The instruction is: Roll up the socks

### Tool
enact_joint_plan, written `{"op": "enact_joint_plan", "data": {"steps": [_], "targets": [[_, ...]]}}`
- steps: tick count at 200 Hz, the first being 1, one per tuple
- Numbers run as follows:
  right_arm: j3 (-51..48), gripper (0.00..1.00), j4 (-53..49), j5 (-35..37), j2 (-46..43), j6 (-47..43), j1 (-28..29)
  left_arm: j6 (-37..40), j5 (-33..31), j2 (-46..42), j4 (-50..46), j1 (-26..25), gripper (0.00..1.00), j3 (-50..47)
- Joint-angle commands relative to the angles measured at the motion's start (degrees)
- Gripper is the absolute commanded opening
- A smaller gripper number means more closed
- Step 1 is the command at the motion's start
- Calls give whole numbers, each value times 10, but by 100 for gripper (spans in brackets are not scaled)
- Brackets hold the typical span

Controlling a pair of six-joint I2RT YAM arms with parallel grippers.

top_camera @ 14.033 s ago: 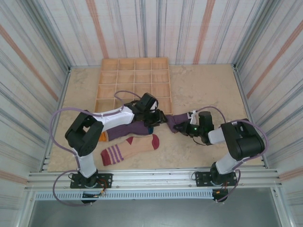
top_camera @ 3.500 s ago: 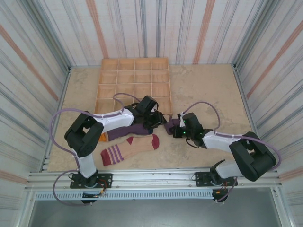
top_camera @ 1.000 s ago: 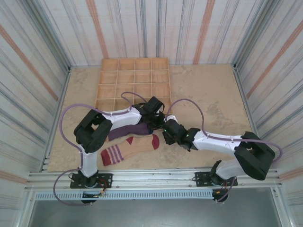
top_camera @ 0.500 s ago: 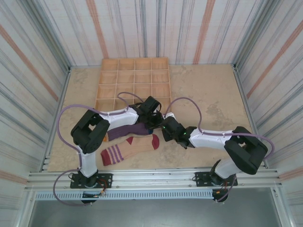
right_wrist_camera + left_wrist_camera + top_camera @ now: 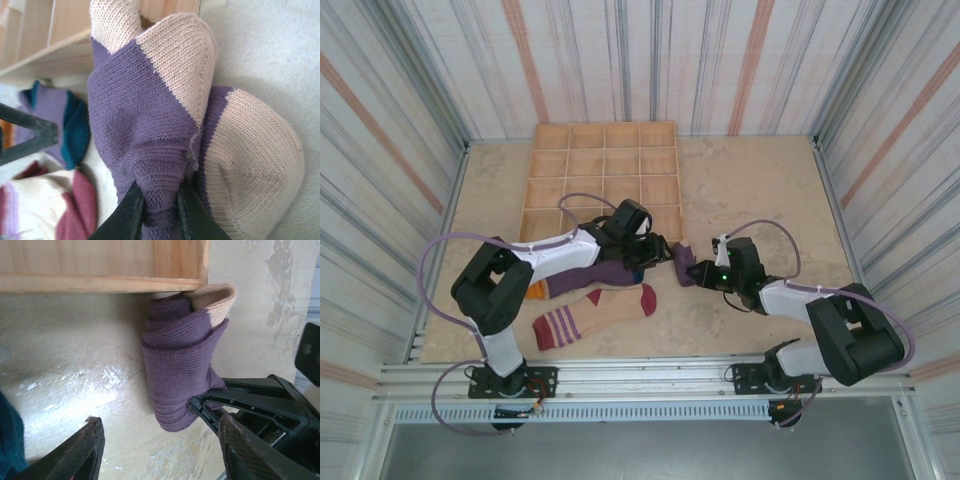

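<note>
Spanning near edge: slotted metal rail [image 5: 650, 372], with the left arm base [image 5: 510, 380] and right arm base [image 5: 775, 378] bolted to it.
Counter [image 5: 760, 190]: pale beige board, mottled and scuffed, with lighter blotches toward the right; thin metal strips down both sides.
Tan sock [image 5: 595, 312]: flat on the counter, nearest the rail, left of centre; striped cuff to the left, red toe to the right.
Purple sock [image 5: 585, 275]: flat, just beyond the tan one and roughly parallel; orange cuff left, teal toe right, partly under the left arm.
Left hand [image 5: 160, 445]: fingers [image 5: 90, 445] spread wide, nothing between them, over bare counter beside the teal toe, facing the bundle.
Dark purple sock bundle [image 5: 180, 370]: rolled into a fat wad with cream patches, right of centre, far end tucked against the tray's near right corner.
Right hand [image 5: 160, 210]: pressed together on the bundle's near end, pinching a fold of purple knit.
Wooden tray [image 5: 605, 177]: shallow grid of square compartments, left of centre toward the back of the counter.
Walls [image 5: 650, 60]: corrugated panels on three sides, white and grey stripes with scattered rust-orange bands.
</note>
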Motion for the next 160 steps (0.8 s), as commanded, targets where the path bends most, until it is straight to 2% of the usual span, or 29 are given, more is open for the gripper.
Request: {"op": "enact_joint_plan", "data": {"steps": [1, 23, 80, 118, 160], "targets": [[-42, 3, 25, -108, 25, 69, -40, -2, 4, 9, 33, -9, 64, -10], [-46, 1, 50, -174, 53, 90, -76, -8, 12, 31, 42, -14, 64, 4], [-53, 0, 51, -239, 98, 108, -129, -23, 0, 85, 48, -39, 64, 47], [-49, 0, 65, -240, 135, 128, -144, -28, -8, 113, 54, -52, 62, 66], [-59, 0, 98, -251, 152, 162, -172, -29, -16, 134, 48, -59, 50, 75]]}}
